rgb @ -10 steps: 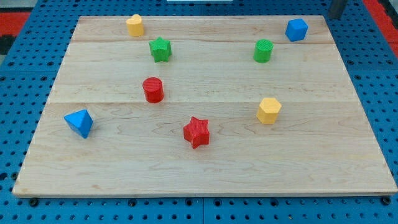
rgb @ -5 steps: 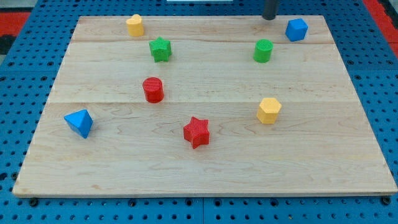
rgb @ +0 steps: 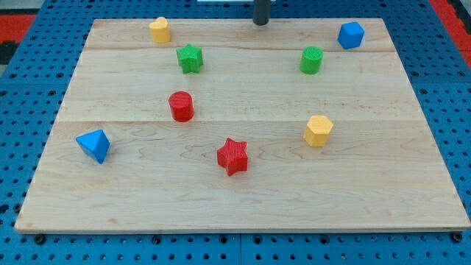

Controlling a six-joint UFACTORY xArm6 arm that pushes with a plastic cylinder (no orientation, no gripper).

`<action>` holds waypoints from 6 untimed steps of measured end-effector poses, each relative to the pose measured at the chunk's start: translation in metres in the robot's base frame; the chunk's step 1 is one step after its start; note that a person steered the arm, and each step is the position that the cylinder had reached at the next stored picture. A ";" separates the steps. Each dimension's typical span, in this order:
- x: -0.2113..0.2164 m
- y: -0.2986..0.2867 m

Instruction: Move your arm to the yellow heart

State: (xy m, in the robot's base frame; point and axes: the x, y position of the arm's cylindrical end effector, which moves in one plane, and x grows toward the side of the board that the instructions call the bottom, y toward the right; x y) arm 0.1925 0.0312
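A pale wooden board [rgb: 243, 184] fills most of the view and rests on a blue pegboard [rgb: 22, 132]. Eight blocks lie on the board, all apart from one another.

My tip [rgb: 260, 22] sits at the board's top edge, near the middle; the rod above it is cut off by the view's top. It touches no block and holds nothing — there are no jaws to open or close.

The yellow heart [rgb: 160, 29] stands near the top-left corner, well to the left of my tip. Its outline is too small to tell which way it points or where its long axis runs.

- Green star [rgb: 190, 57]: just below-right of the heart.
- Green cylinder [rgb: 312, 59] and blue cube [rgb: 351, 34]: top right.
- Red cylinder [rgb: 181, 106]: left of centre.
- Red star [rgb: 233, 156]: lower centre.
- Yellow hexagon [rgb: 318, 130]: right of centre.
- Blue pyramid [rgb: 94, 145]: far left.
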 end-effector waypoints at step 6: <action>0.000 -0.155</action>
